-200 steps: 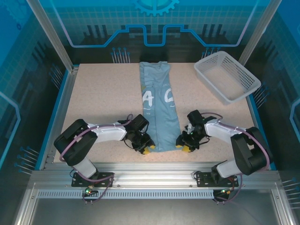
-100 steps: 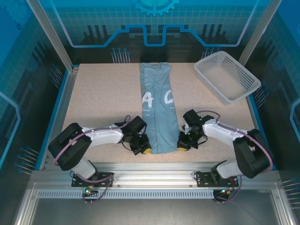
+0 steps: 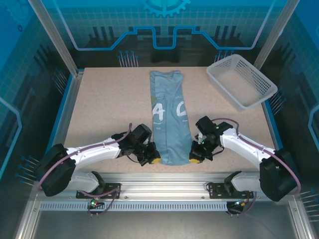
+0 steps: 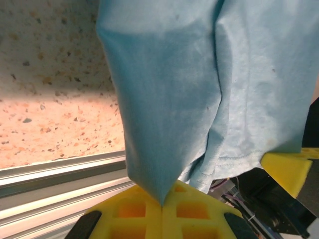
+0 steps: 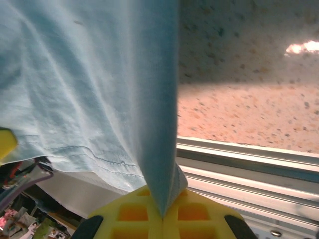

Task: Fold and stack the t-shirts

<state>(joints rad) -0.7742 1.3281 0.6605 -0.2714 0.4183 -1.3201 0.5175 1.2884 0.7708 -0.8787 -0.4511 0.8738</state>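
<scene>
The speckled table [image 3: 107, 107] carries the same layout as a second ago, but both arms sit differently. The left arm [image 3: 92, 154] has sunk and stretched out, its elbow now low by the near left corner. The right arm [image 3: 249, 149] has likewise pushed its elbow out toward the near right.

The grey-blue t-shirt [image 3: 169, 119], folded into a long narrow strip, runs from the far middle of the table toward the arms. Its far end and white characters have slid slightly nearer than before. The white basket [image 3: 241, 82] stays at the far right corner, well apart from the shirt.

The left gripper [image 3: 156, 160], earlier partly spread beside the hem, is now pressed together on the shirt's near left corner. In the left wrist view its yellow pads [image 4: 134, 211] pinch a fold of cloth rising from them. The right gripper [image 3: 194, 159] has closed the same way on the near right corner, cloth caught between its pads [image 5: 189, 211].

The near hem lies just short of the aluminium rail [image 3: 164, 177] at the front edge. Wide bare tabletop lies left of the shirt, a narrower stretch on its right before the basket.
</scene>
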